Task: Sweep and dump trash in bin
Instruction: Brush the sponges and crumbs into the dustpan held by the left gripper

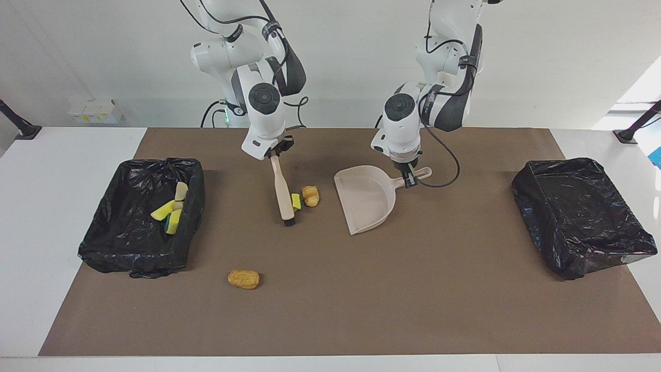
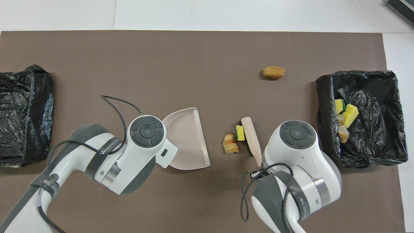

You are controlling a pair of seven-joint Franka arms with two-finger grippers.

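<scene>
My right gripper [image 1: 273, 154] is shut on the handle of a beige brush [image 1: 283, 194] [image 2: 252, 139], whose dark bristles rest on the brown mat. Trash lies against the brush head on the dustpan's side: a yellow sponge chunk [image 1: 296, 201] [image 2: 239, 133] and a striped bread lump [image 1: 310, 196] [image 2: 231, 143]. The beige dustpan [image 1: 364, 199] [image 2: 189, 139] sits flat beside them, and my left gripper [image 1: 410, 178] is shut on its handle. A golden-brown lump [image 1: 244, 279] [image 2: 273, 72] lies alone, farther from the robots. Several scraps [image 1: 170, 209] [image 2: 346, 116] lie in the bin [image 1: 103, 243] [image 2: 381, 152].
That black-bagged bin stands at the right arm's end of the table. A second black-bagged bin [image 1: 578, 212] [image 2: 22, 113] stands at the left arm's end. A black cable [image 1: 444, 170] loops from the left wrist beside the dustpan handle.
</scene>
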